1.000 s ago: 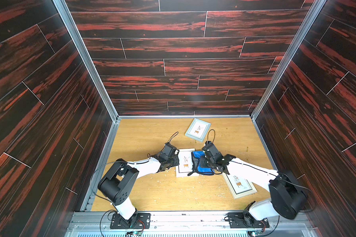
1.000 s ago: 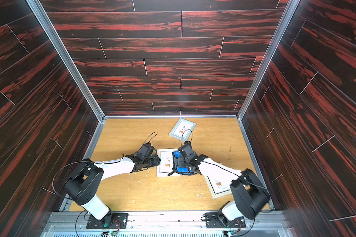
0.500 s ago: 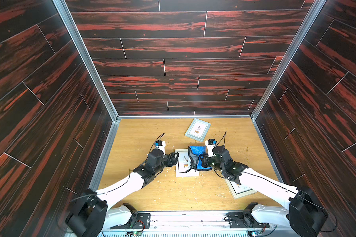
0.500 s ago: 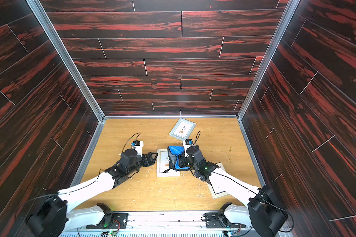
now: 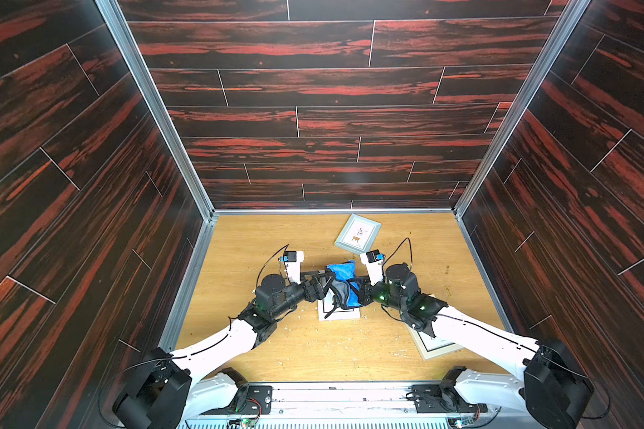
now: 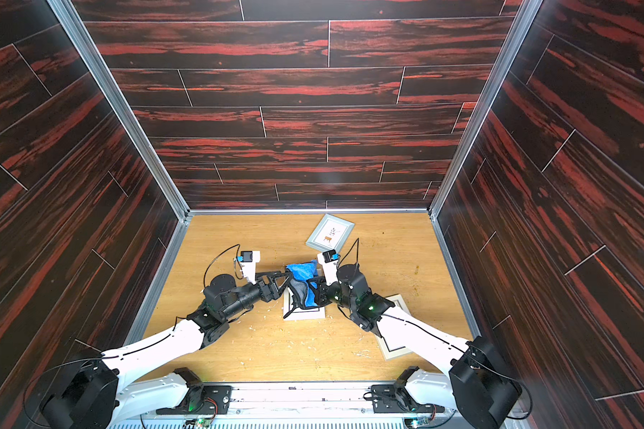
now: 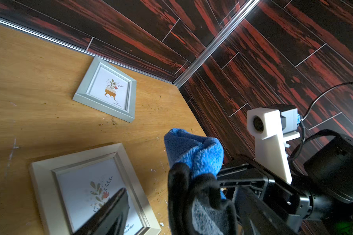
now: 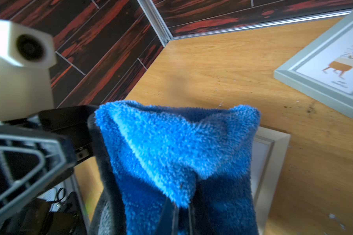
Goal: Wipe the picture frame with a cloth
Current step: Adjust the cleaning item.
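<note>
The blue cloth (image 5: 344,273) (image 6: 302,271) hangs bunched in the air, pinched in my right gripper (image 5: 357,291) (image 8: 181,219), which is shut on it. It hangs just above the white picture frame (image 5: 341,315) (image 6: 305,315) (image 7: 39,193) (image 8: 277,146), which lies flat mid-table. My left gripper (image 5: 322,285) (image 7: 179,213) is open, level with the cloth's black-edged, grey-backed lower fold (image 7: 204,213), which droops between its spread fingers. One left finger (image 7: 110,211) hovers over the frame's glass.
A grey-blue frame (image 5: 357,234) (image 7: 105,91) (image 8: 314,81) lies near the back wall. A third pale frame (image 5: 435,345) (image 6: 391,349) lies partly under my right arm. Crumbs dot the wooden table (image 5: 313,353). Dark panel walls close in three sides.
The right gripper has lifted the cloth off the white frame. Both wrists have risen. The left jaws have spread wide beside the hanging cloth.
</note>
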